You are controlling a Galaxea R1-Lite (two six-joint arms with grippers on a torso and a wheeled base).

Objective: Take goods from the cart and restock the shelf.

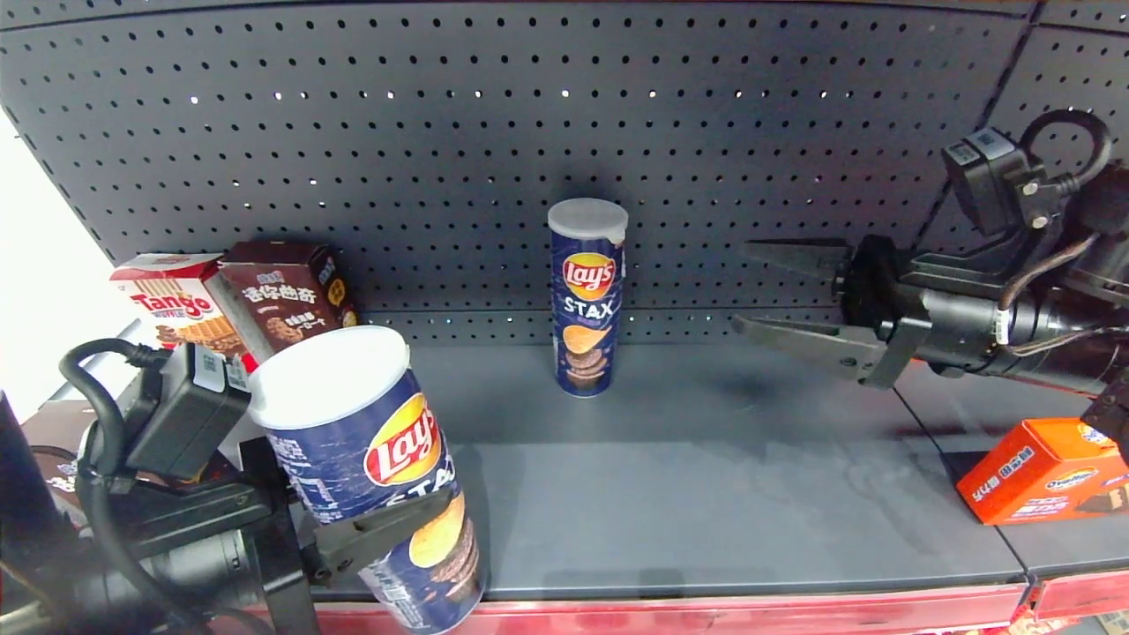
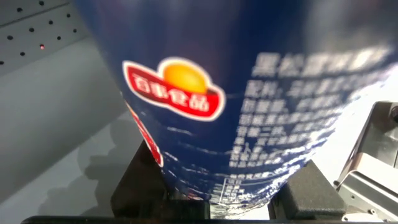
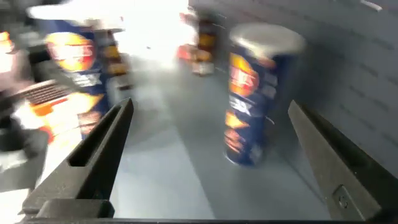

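Chip can [image 1: 370, 467] pinched in left gripper [image 1: 357, 534]

Dark blue tube, white lid, red-and-yellow logo. The chip can tilts over the shelf [image 1: 706, 494] front edge, left of and nearer than the upright can [image 1: 586, 300] by the pegboard back panel [image 1: 564, 115]. The right gripper [image 1: 743, 287] hangs spread wide and empty, right of that upright can, apart from it.
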